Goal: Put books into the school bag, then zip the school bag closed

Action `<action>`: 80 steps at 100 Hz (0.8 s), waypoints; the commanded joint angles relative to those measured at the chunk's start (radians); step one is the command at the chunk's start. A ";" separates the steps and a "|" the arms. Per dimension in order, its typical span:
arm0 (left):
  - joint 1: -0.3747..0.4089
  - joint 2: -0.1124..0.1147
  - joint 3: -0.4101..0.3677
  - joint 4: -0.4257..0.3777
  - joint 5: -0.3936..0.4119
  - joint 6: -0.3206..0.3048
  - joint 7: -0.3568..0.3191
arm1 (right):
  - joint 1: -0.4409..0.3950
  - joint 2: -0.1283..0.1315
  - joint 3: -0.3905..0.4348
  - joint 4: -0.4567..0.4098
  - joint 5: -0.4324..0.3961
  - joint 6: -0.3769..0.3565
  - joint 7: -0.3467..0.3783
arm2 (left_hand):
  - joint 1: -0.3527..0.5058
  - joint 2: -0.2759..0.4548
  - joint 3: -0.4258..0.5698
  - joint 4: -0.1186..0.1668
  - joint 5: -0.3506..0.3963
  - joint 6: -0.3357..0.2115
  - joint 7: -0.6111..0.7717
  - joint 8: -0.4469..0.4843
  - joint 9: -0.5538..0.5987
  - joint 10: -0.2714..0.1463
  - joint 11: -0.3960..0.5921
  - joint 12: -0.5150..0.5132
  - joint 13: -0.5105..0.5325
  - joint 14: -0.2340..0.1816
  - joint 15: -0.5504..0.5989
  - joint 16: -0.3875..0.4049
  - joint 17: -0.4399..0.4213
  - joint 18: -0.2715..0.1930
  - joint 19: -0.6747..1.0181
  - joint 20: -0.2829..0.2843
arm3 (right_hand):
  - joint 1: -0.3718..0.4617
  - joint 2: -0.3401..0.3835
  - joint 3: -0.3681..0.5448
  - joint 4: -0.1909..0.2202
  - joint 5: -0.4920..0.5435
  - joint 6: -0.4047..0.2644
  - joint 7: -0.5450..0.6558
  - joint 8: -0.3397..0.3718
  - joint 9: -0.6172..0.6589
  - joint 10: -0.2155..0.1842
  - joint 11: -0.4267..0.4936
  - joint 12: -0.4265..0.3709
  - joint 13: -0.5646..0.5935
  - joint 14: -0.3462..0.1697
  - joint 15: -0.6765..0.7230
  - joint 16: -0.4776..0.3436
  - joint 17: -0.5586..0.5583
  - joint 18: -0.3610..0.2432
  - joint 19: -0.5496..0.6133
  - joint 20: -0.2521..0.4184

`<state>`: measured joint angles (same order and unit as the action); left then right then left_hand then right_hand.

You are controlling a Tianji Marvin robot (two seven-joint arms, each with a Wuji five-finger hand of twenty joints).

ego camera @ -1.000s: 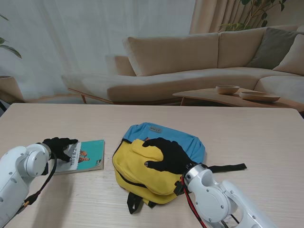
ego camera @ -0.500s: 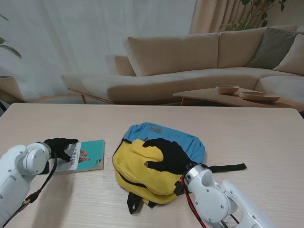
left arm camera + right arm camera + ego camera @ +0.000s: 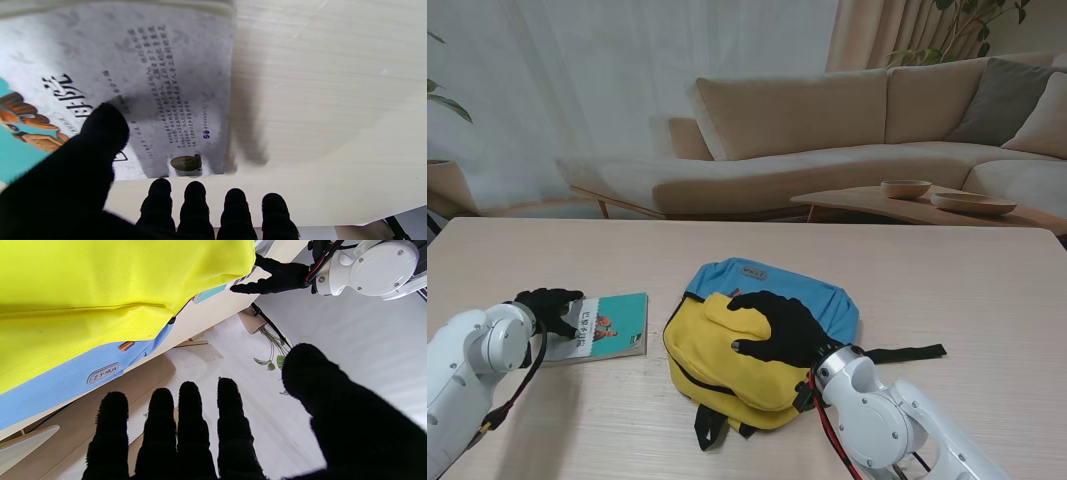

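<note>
You see the school bag (image 3: 752,335) lying flat near the middle of the worktop (image 3: 947,280), with its yellow front pocket toward you and its blue top part at the 12 o'clock side. Your right hand (image 3: 777,325) hovers palm down above the bag; its fingers (image 3: 188,413) are straight and a little apart, and they grasp nothing. In the right wrist view these fingers reach past the bag's blue edge with the small label.

The book (image 3: 607,328) lies flat at 9 o'clock from the bag, close to it but apart, its teal cover facing up. Your left hand (image 3: 549,308) is at the book's 9 o'clock edge. In the left wrist view the thumb (image 3: 100,130) is over the grey printed cover, and the four other fingers (image 3: 195,196) stand side by side just off the book's edge, over bare worktop. I cannot tell if the thumb presses on the cover; the hand encloses nothing.
</note>
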<state>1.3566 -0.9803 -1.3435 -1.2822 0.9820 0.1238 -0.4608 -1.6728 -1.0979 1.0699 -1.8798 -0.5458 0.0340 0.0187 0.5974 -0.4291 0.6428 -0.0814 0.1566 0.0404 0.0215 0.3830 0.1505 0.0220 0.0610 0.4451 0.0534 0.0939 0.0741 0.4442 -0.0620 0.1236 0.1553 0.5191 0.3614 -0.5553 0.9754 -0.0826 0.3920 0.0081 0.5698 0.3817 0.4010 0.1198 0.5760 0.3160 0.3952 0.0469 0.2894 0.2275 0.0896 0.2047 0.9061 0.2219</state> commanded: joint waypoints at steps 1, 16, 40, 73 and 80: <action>0.014 -0.007 0.000 0.004 -0.008 0.000 -0.020 | -0.010 -0.004 -0.003 -0.002 -0.001 -0.003 0.016 | 0.024 -0.013 0.032 -0.002 -0.033 -0.025 -0.002 0.018 -0.033 0.006 -0.019 -0.017 -0.023 0.002 -0.027 -0.025 -0.010 -0.024 -0.033 0.007 | -0.025 0.001 0.025 0.026 -0.039 0.010 -0.009 -0.013 -0.035 -0.032 -0.008 -0.013 -0.033 -0.034 -0.022 -0.011 -0.007 -0.039 -0.017 -0.014; 0.007 -0.005 -0.002 0.019 -0.032 -0.046 -0.025 | -0.012 -0.004 -0.001 -0.003 -0.002 -0.004 0.016 | 0.044 -0.021 0.042 -0.001 -0.027 -0.067 -0.026 -0.003 -0.017 -0.042 0.003 -0.008 -0.018 -0.026 -0.033 -0.055 -0.003 -0.046 -0.039 -0.002 | -0.024 0.000 0.026 0.026 -0.037 0.010 -0.008 -0.013 -0.036 -0.031 -0.009 -0.013 -0.034 -0.033 -0.022 -0.011 -0.007 -0.040 -0.017 -0.014; -0.002 -0.003 0.017 0.033 -0.039 -0.049 -0.034 | -0.014 -0.004 0.000 -0.004 -0.002 -0.006 0.016 | 0.132 -0.054 0.095 0.000 -0.029 -0.060 0.001 0.026 0.047 -0.068 0.282 0.106 -0.007 -0.024 0.034 0.014 -0.004 -0.032 0.001 0.009 | -0.024 0.001 0.027 0.026 -0.038 0.010 -0.009 -0.013 -0.036 -0.031 -0.009 -0.013 -0.034 -0.032 -0.022 -0.011 -0.006 -0.040 -0.017 -0.014; -0.003 -0.003 0.036 0.042 0.020 -0.058 0.002 | -0.016 -0.004 -0.003 -0.003 0.002 -0.005 0.015 | 0.257 -0.105 0.170 0.003 -0.042 -0.006 0.040 0.206 0.025 -0.045 0.855 0.648 -0.003 0.119 0.439 0.480 -0.017 0.071 0.183 0.083 | -0.024 -0.001 0.029 0.026 -0.035 0.009 -0.008 -0.013 -0.036 -0.033 -0.008 -0.013 -0.035 -0.033 -0.022 -0.011 -0.006 -0.038 -0.016 -0.013; -0.005 -0.004 0.038 0.044 0.023 -0.057 0.011 | -0.016 -0.004 -0.004 -0.003 0.003 -0.006 0.015 | 0.283 -0.109 0.182 0.006 -0.043 0.012 0.043 0.230 0.064 -0.059 0.947 0.745 -0.011 0.154 0.623 0.608 -0.016 0.097 0.260 0.096 | -0.024 -0.001 0.030 0.026 -0.033 0.009 -0.008 -0.013 -0.036 -0.032 -0.009 -0.013 -0.035 -0.034 -0.022 -0.011 -0.006 -0.038 -0.015 -0.012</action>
<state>1.3315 -0.9748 -1.3153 -1.2607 1.0005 0.0683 -0.4274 -1.6795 -1.0976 1.0706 -1.8807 -0.5418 0.0327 0.0187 0.6724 -0.5463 0.6970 -0.1555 0.1475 0.0170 0.0567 0.5794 0.1314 0.0523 0.5523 1.0236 0.0548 0.2030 0.5515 0.9460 -0.0614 0.1718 0.3296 0.5770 0.3614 -0.5553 0.9754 -0.0826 0.3920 0.0083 0.5698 0.3817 0.4010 0.1198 0.5760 0.3160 0.3952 0.0468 0.2894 0.2274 0.0896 0.2046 0.9061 0.2219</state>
